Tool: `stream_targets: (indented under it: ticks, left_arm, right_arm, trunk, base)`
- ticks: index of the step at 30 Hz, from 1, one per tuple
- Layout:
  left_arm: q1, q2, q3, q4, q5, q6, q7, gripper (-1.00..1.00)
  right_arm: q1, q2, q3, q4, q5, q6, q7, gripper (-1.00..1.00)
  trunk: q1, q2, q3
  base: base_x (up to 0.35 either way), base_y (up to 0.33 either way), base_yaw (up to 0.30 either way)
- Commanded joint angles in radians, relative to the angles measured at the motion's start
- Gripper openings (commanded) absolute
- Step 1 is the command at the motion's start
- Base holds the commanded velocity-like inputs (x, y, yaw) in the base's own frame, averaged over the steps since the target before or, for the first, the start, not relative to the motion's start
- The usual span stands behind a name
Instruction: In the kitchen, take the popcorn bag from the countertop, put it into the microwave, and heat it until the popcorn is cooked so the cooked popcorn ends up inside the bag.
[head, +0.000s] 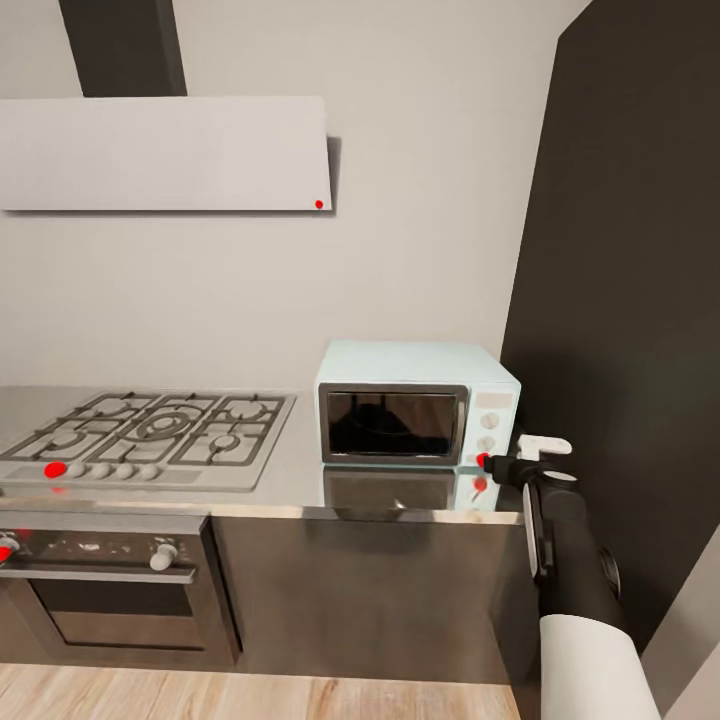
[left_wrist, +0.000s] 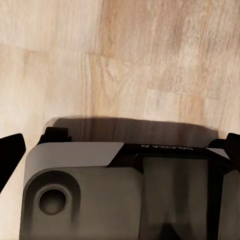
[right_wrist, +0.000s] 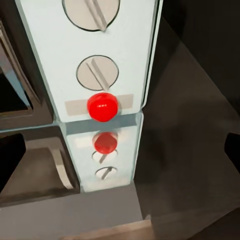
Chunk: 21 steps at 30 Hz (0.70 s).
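Right gripper (head: 497, 464), jaw state indiscernible, sits at the red round button (right_wrist: 102, 106) of the pale mint-blue boxy microwave (head: 415, 410); button judged to need a light fingertip press.

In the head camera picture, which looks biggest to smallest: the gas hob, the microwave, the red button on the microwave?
1. Gas hob, widest.
2. Microwave, taller, so it is close.
3. Red button, by far the smallest, beside the right claw.

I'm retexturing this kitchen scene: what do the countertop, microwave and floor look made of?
Countertop: brushed metal, shiny, since it mirrors the microwave. Microwave: pale mint casing, probably painted metal or plastic, matte, with a dark glossy glass door. Floor: light wood planks with visible grain, perhaps laminate.
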Motion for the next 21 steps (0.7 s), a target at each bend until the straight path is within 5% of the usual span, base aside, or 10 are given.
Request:
stream_targets:
  ticks: [1,6,12,21]
  left_arm:
    - [-0.001,0.000,-0.009,0.001,0.009,-0.003,-0.004,1.00]
    - [-0.001,0.000,-0.009,0.001,0.009,-0.003,-0.004,1.00]
    - [-0.001,0.000,-0.009,0.001,0.007,-0.003,-0.004,1.00]
    - [-0.001,0.000,-0.009,0.001,0.006,-0.003,-0.004,1.00]
  right_arm:
    - [-0.001,0.001,-0.003,0.000,0.010,0.003,0.010,1.00]
    - [-0.001,-0.001,-0.002,0.048,0.009,-0.010,0.036,1.00]
    - [-0.001,-0.003,-0.002,0.124,0.008,-0.123,0.074,1.00]
    - [-0.001,-0.005,-0.008,0.119,0.009,-0.135,0.083,1.00]
  trunk:
    - [0.000,-0.001,-0.001]
    - [0.000,-0.001,-0.001]
    - [0.000,-0.001,-0.001]
    - [0.000,-0.001,-0.001]
  base:
    - [0.001,0.000,0.000]
    - [0.000,0.000,0.000]
    - [0.000,0.000,0.000]
    - [0.066,0.000,0.000]
